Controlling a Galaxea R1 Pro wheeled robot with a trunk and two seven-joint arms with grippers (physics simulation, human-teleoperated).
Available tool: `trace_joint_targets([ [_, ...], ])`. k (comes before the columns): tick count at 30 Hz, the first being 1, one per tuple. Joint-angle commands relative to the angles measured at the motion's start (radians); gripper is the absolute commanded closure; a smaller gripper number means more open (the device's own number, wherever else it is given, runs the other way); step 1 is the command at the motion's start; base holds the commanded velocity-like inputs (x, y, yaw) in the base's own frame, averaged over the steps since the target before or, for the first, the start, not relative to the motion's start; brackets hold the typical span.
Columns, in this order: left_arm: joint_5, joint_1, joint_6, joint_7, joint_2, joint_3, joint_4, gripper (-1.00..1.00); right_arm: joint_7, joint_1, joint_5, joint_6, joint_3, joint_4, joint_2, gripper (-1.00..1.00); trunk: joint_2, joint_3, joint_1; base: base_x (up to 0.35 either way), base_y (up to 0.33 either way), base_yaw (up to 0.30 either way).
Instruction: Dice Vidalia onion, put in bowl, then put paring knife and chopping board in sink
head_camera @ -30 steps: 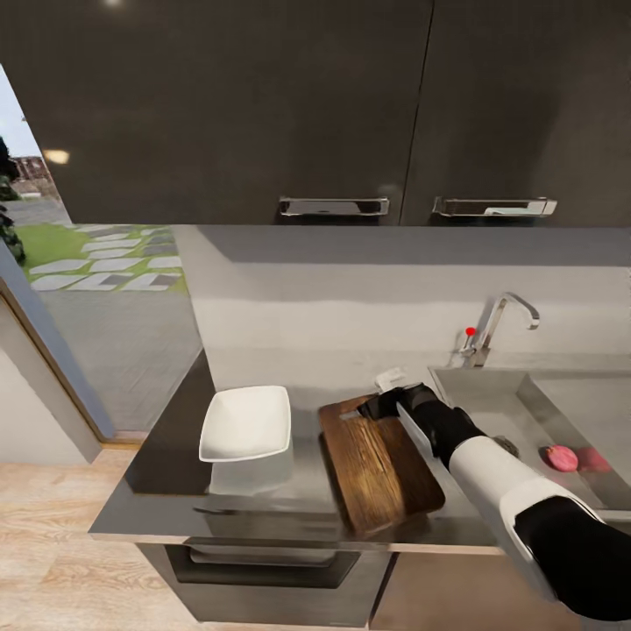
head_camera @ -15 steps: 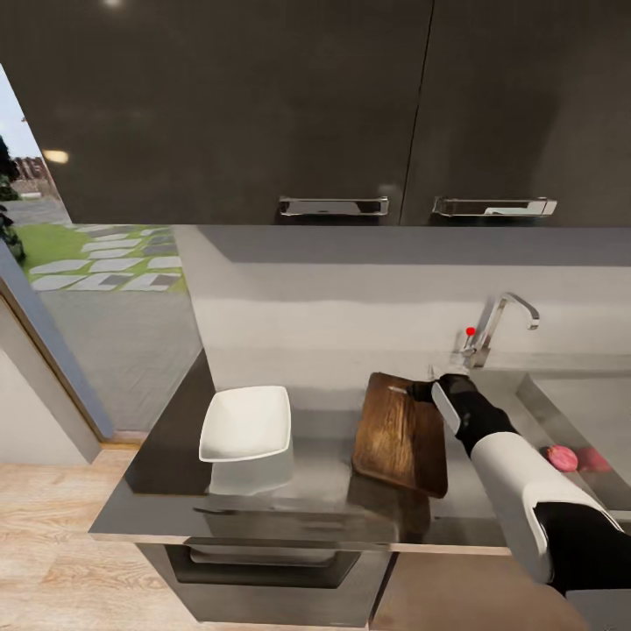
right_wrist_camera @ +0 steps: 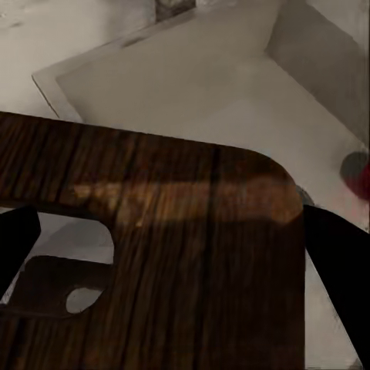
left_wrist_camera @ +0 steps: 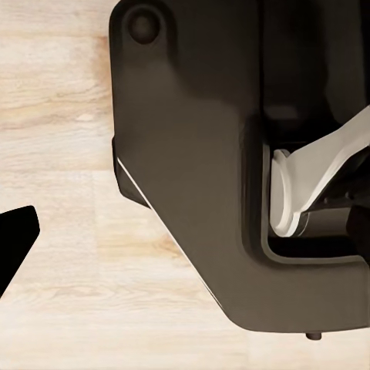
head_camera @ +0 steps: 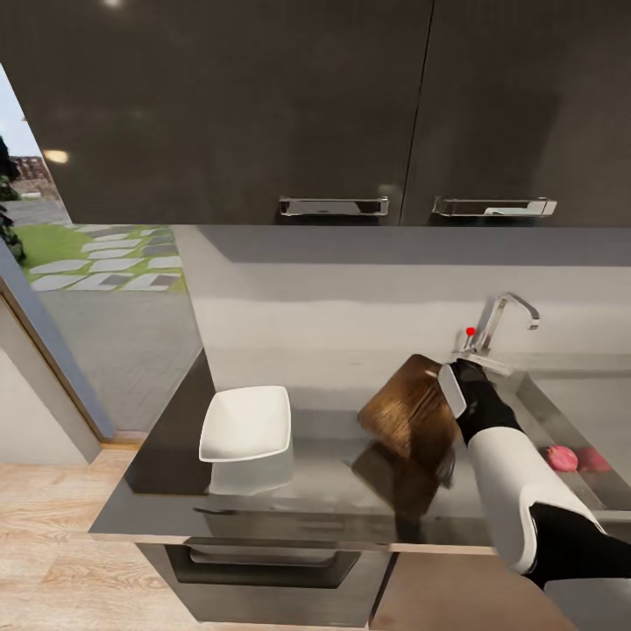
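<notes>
Currently, we are holding the chopping board (head_camera: 409, 410) clear of the table (head_camera: 289, 482) with our right tool (head_camera: 449, 379), which is clamped on the board's far end by the slot handle. The board is tilting steeply, hanging just left of the sink (head_camera: 574, 412). The Vidalia onion (head_camera: 561, 457) is lying in the basin, near its right side. The bowl (head_camera: 245, 422) is resting on the table, well left of the board. Our left tool is empty.
</notes>
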Motion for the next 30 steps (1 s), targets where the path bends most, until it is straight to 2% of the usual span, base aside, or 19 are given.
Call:
trace_joint_targets([
  [1, -0.004, 0.000, -0.001, 0.002, 0.000, -0.001, -0.002, -1.00, -0.041, 0.000, -0.031, 0.003, -0.002, -0.021, 0.007, 1.00, -0.002, -0.002, 0.001, 0.000, 0.000, 0.000],
  [3, -0.004, 0.001, -0.001, 0.002, 0.000, -0.001, -0.002, -1.00, -0.099, 0.000, -0.075, 0.003, -0.002, -0.047, 0.018, 1.00, -0.002, -0.002, 0.001, 0.000, 0.000, 0.000],
  [7, -0.004, 0.001, -0.001, 0.002, 0.000, -0.001, -0.002, -1.00, -0.297, 0.000, -0.216, 0.003, -0.001, -0.115, 0.051, 1.00, -0.002, -0.002, 0.001, 0.000, 0.000, 0.000],
  [9, -0.004, 0.001, -0.001, 0.002, 0.000, -0.001, -0.002, -1.00, -0.387, 0.000, -0.254, 0.000, -0.001, -0.147, 0.075, 1.00, -0.002, -0.002, 0.001, 0.000, 0.000, 0.000],
  [13, -0.004, 0.001, -0.001, 0.001, 0.000, -0.001, -0.002, -1.00, -0.500, 0.000, -0.276, -0.020, -0.001, -0.184, 0.103, 1.00, -0.002, -0.002, 0.001, 0.000, 0.000, 0.000],
  [21, -0.005, 0.000, -0.003, 0.001, 0.000, -0.001, 0.018, -1.00, -0.661, 0.000, -0.281, -0.101, 0.000, -0.196, 0.156, 1.00, -0.002, -0.002, 0.001, -0.122, 0.000, 0.000],
  [22, -0.005, 0.001, -0.005, 0.001, -0.001, -0.001, 0.020, -1.00, -0.704, 0.000, -0.281, -0.124, -0.001, -0.196, 0.165, 1.00, -0.002, -0.002, 0.001, -0.309, 0.000, 0.000],
  [27, -0.005, 0.000, -0.007, 0.001, -0.013, -0.001, 0.021, -1.00, -0.742, 0.000, -0.291, -0.187, -0.004, -0.195, 0.166, 1.00, -0.002, -0.002, 0.001, -0.324, 0.024, 0.000],
  [30, -0.005, 0.000, -0.007, 0.001, -0.016, -0.001, 0.021, -1.00, -0.748, 0.000, -0.359, -0.211, -0.005, -0.189, 0.163, 1.00, -0.002, -0.002, 0.001, -0.326, 0.066, 0.000],
])
